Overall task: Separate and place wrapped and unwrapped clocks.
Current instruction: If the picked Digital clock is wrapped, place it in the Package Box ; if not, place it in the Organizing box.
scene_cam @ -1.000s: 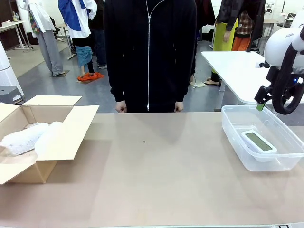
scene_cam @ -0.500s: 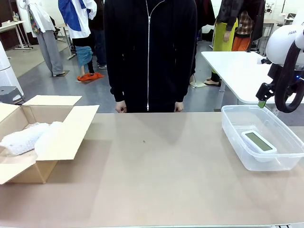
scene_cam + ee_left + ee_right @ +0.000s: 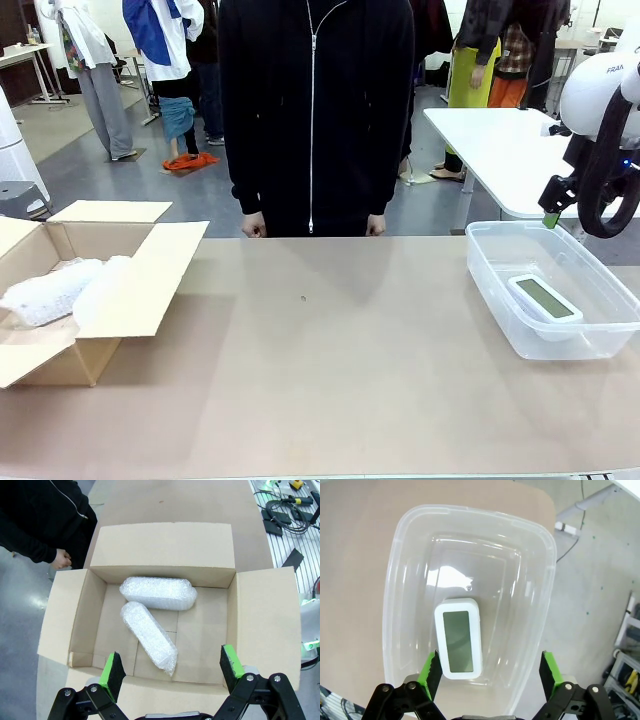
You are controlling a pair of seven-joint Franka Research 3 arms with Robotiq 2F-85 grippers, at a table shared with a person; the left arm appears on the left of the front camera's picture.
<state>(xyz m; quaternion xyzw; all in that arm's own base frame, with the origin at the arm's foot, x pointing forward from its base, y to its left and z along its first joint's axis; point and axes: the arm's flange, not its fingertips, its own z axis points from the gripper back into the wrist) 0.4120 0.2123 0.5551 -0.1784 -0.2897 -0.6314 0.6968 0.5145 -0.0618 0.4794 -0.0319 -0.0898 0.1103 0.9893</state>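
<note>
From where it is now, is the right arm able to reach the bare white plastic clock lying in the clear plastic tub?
Probably yes. The right claw is open above the clear plastic tub, which has no lid, and the bare white plastic clock lies alone on its bottom with nothing covering it.

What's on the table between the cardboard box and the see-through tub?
Nothing. In the front view the tabletop between the cardboard box and the clear tub is bare, apart from one tiny dark speck.
</note>
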